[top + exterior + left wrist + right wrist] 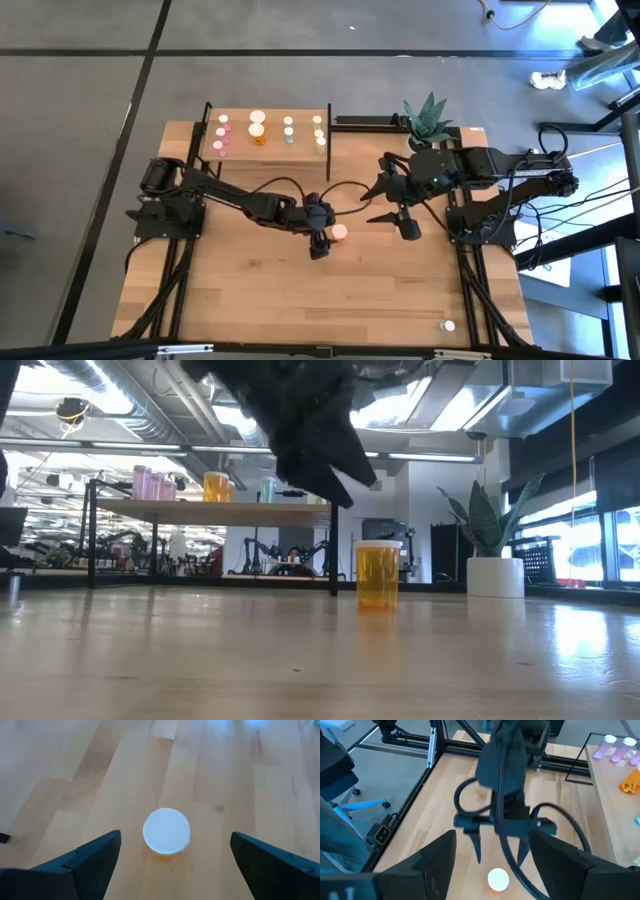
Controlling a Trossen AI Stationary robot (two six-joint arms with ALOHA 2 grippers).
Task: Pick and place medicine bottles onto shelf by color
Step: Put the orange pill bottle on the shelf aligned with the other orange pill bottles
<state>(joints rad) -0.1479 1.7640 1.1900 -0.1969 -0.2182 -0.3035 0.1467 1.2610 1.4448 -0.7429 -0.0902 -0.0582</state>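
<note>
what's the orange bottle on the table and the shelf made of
Orange bottle: likely translucent plastic, since light glows through the body; its cap looks matte white plastic. Shelf: pale wood top, going by its tone, on thin black posts, probably metal.

You are working over a light-wood plank tabletop (300, 300) that stands on a grey floor (90, 90) crossed by dark seam lines. Behind the tabletop you look into an open workshop hall: exposed silver ducts (110, 400) and long strip lights (100, 402) run along the ceiling. On your right in the low view, tall windows (610, 530) let in bright daylight. A spiky green plant in a white pot (495, 575) stands at the far edge. A blue office chair (340, 785) sits on the floor beside the frame.
</note>
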